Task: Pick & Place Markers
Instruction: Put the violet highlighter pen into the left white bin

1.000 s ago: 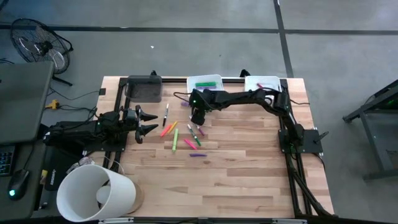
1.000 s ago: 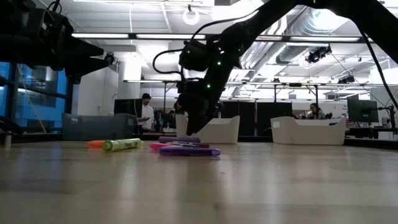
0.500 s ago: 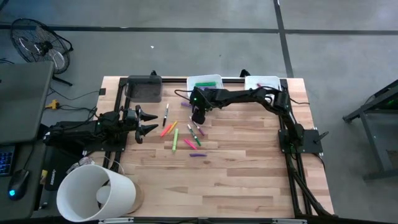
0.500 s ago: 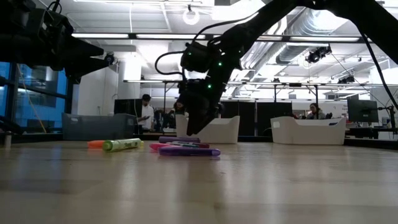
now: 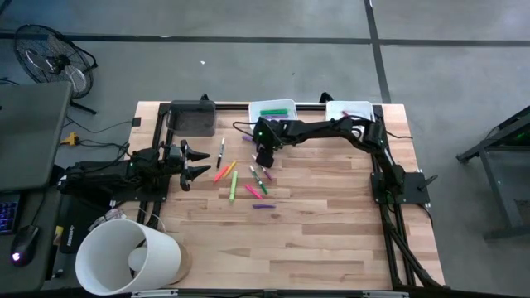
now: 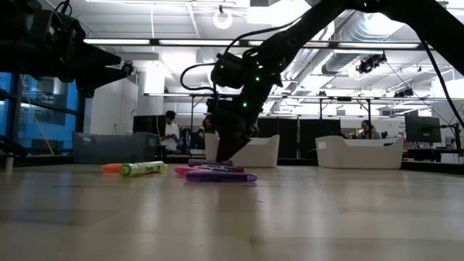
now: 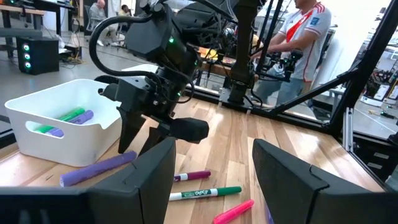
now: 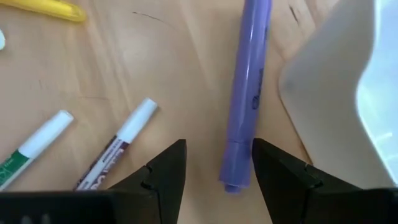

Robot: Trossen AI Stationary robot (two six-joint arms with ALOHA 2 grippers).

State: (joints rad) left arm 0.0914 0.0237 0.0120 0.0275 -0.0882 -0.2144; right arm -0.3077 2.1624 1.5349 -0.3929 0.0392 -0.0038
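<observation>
Several markers (image 5: 248,182) in green, yellow-green, pink, orange, purple and black lie flat and scattered on the middle of the wooden table. My right gripper (image 5: 263,157) points down over their far edge, open. In the right wrist view its fingers (image 8: 168,165) stand on either side of the end of a purple marker (image 8: 245,93), which lies flat beside a white tray (image 8: 336,93); the left wrist view shows this purple marker (image 7: 99,169) below the gripper. My left gripper (image 5: 199,162) waits open at the table's left side.
Two white trays (image 5: 273,108) (image 5: 348,109) stand at the far edge; the left one holds green and purple markers (image 7: 68,116). A dark bin (image 5: 192,118) sits at the far left, a white bucket (image 5: 128,257) at the near left corner. A person (image 7: 305,37) stands beyond the table.
My right gripper has edged a little away from the far edge and the white tray and come down slightly over the purple marker. The markers lie as before.
</observation>
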